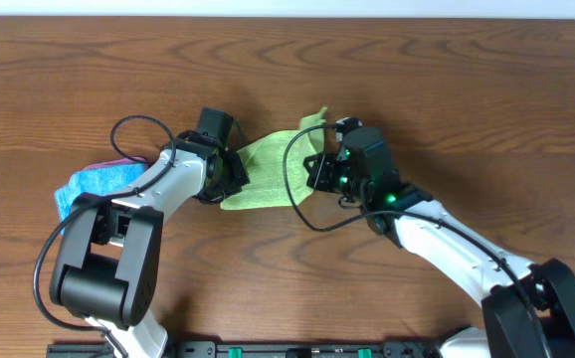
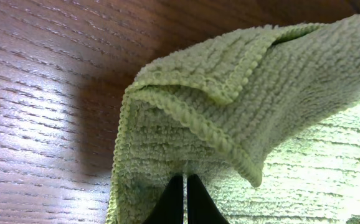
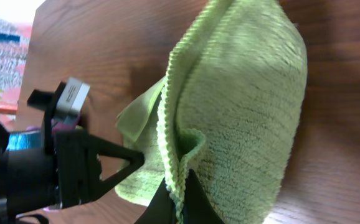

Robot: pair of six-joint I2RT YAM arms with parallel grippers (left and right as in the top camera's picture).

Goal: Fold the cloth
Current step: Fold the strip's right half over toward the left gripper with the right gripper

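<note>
The lime-green cloth is lying spread out on the wooden table with its right end lifted, to the right of the blue folded cloth and clear of it. One flap is doubling over the rest, and a corner is sticking up on the side away from the blue folded cloth.

The left gripper is sitting between the blue folded cloth and the green one. Its jaws are pressing together on the green cloth's nearer edge, and the beaded hem is draping just above them. The right gripper is working at the edge farthest from the blue folded cloth, its jaws likewise clamping tight on a ruffled stretch of hem. Each pinch may be taking one layer or two; the folds are hiding the contact, so I cannot tell.

The towel is looking light, soft and limp. It is sagging wherever nothing is supporting it, so it is likely to droop and crease rather than hold a shape. Its pile is giving plenty of friction, so slipping seems unlikely. The best holds are on the stitched hem at the corners, taken shallow and level on both sides so that the fold lands square.
</note>
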